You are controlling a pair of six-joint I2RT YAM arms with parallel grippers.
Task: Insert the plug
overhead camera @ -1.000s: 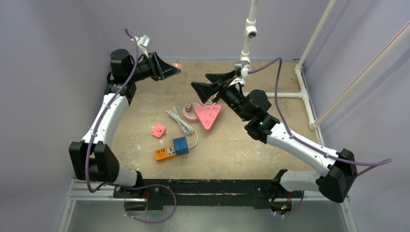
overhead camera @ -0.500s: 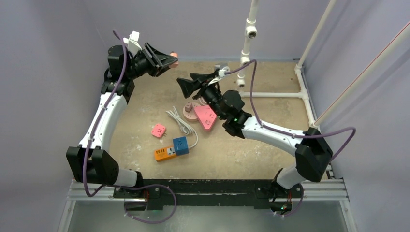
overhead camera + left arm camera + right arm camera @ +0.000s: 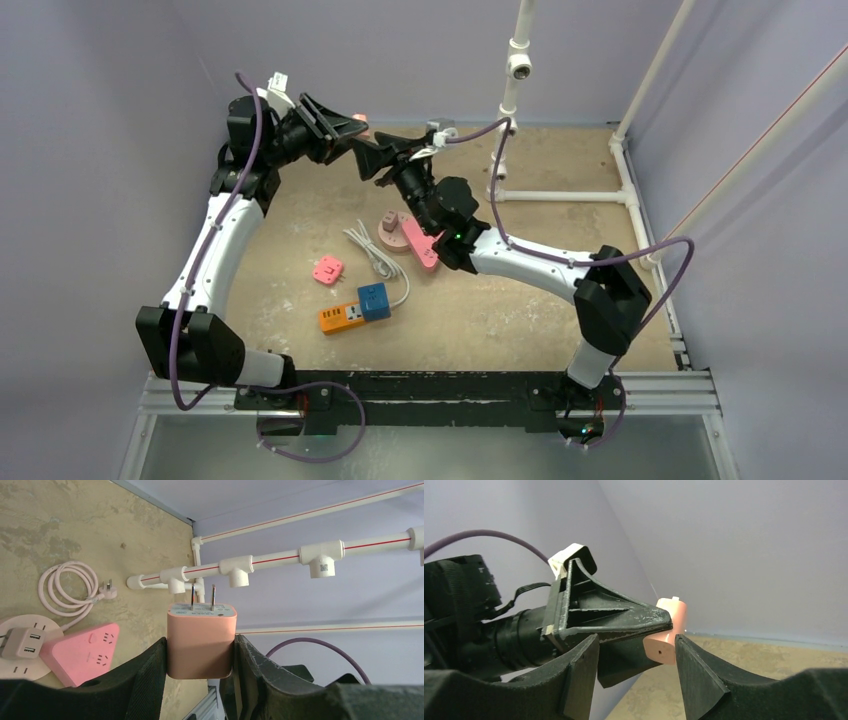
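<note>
Lavender walls (image 3: 420, 60) box in a tan table (image 3: 520, 300), and all the action is up in the air at the far-left corner. We've got the plug (image 3: 201, 640) clamped in the left gripper (image 3: 200, 645), with its peach body squeezed between the pads and both prongs bare, pointing up, crosswise to the fingers. So: picked up, yes; plugged in, nope. The right gripper (image 3: 636, 642) sits nose to nose with it, jaws apart on either side of the plug's free end and not touching as far as we can tell (looks like a handover being set up, but that's our guess).

What's left, we reckon, is to get the plug down to a socket, square up the prongs and push home. The pink strip (image 3: 82, 650) mid-table seems the likely target, though from above the right arm reaches over it and hides part of it.

Room-wise, the back wall is close behind both grippers, so we'd back off toward the table's middle. White pipes (image 3: 515, 60) stand off to the right, well apart. A cord (image 3: 375, 255) lies just beside the strip. The table's right half looks the roomiest.
</note>
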